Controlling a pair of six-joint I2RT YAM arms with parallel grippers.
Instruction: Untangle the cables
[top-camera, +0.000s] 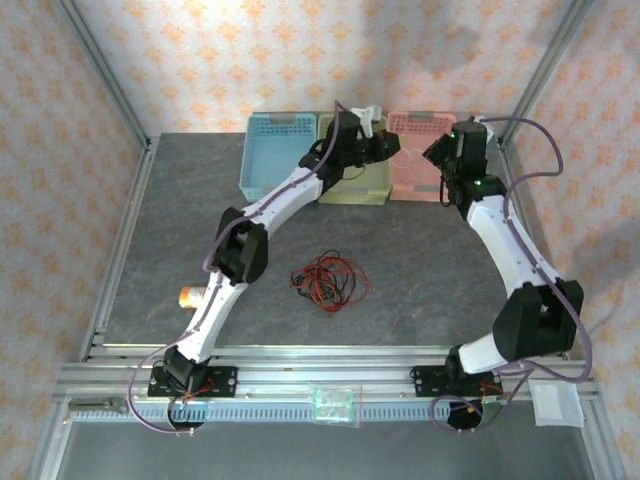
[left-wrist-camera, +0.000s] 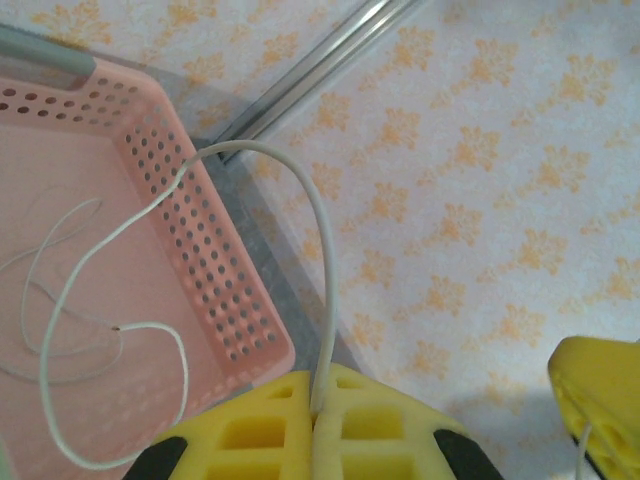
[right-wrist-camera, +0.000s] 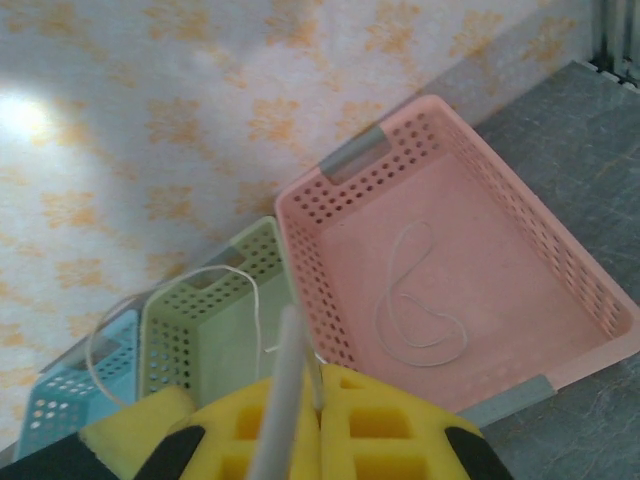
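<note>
Centrally on the grey counter (top-camera: 430, 260) lies a loose tangle of red and black cables (top-camera: 328, 280), well apart from both hands and touched by neither. Farther back, a whitish cable (left-wrist-camera: 327, 290) rises from the left hand (left-wrist-camera: 318, 425), arcs over the perforated side wall of the pink basket (left-wrist-camera: 215, 270) and drops into it, where it lies in slack open loops on the basket floor. The left hand's yellow fingers are pressed together and clamped on that cable, held just beyond the basket's corner. The right hand (right-wrist-camera: 318, 400) hovers near the same basket, its yellow fingers also together, with a pale strand (right-wrist-camera: 287, 370) standing up between them; a thin wire curls from there toward the green basket (right-wrist-camera: 170, 340), and I cannot tell whether it belongs to the same cable. The pink, green and blue baskets (top-camera: 245, 165) stand side by side along the far edge of the counter, against the patterned wall.
</note>
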